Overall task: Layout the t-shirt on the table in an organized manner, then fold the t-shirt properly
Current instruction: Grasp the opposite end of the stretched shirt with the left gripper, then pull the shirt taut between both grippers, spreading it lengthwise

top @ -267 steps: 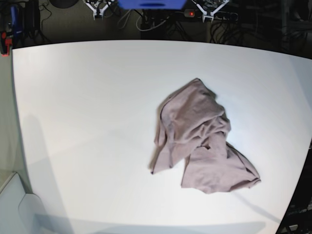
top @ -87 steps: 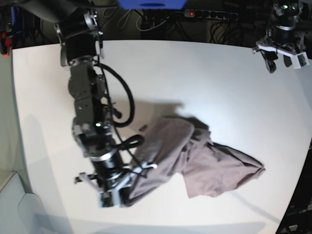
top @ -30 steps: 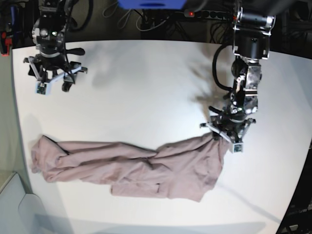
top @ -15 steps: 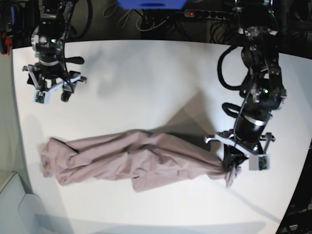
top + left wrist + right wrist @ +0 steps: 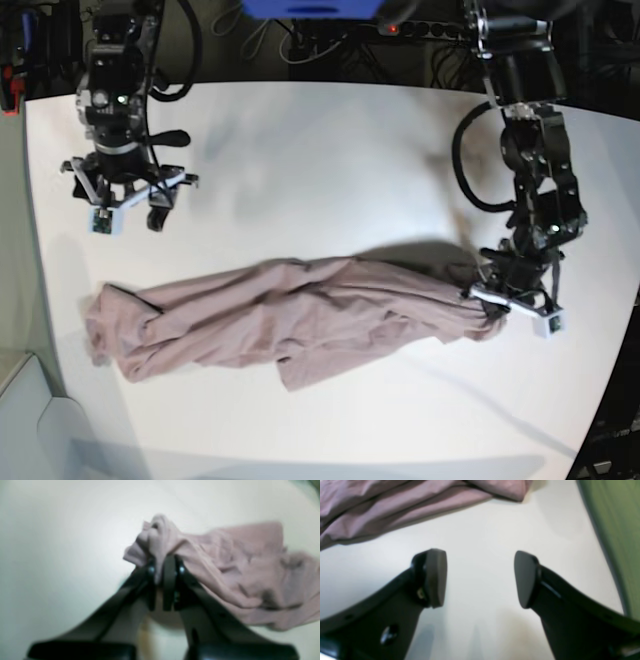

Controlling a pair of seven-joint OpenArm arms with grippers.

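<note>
The mauve-pink t-shirt (image 5: 290,318) lies stretched in a long crumpled band across the near half of the white table (image 5: 320,160). My left gripper (image 5: 497,310) is shut on the t-shirt's right end; in the left wrist view the bunched cloth (image 5: 160,542) sticks out from between the closed fingers of the left gripper (image 5: 163,570). My right gripper (image 5: 125,212) hangs open above bare table at the far left, apart from the cloth. In the right wrist view the right gripper (image 5: 480,577) has nothing between its pads, and a t-shirt edge (image 5: 420,500) lies beyond them.
Cables and a power strip (image 5: 430,30) run behind the table's far edge. The table's left edge meets a greenish floor strip (image 5: 615,530). A pale object (image 5: 30,420) sits at the bottom left corner.
The left gripper has carried the t-shirt's right end a little rightward and up the view, drawing the cloth longer. The right gripper has drifted slightly toward the shirt.
</note>
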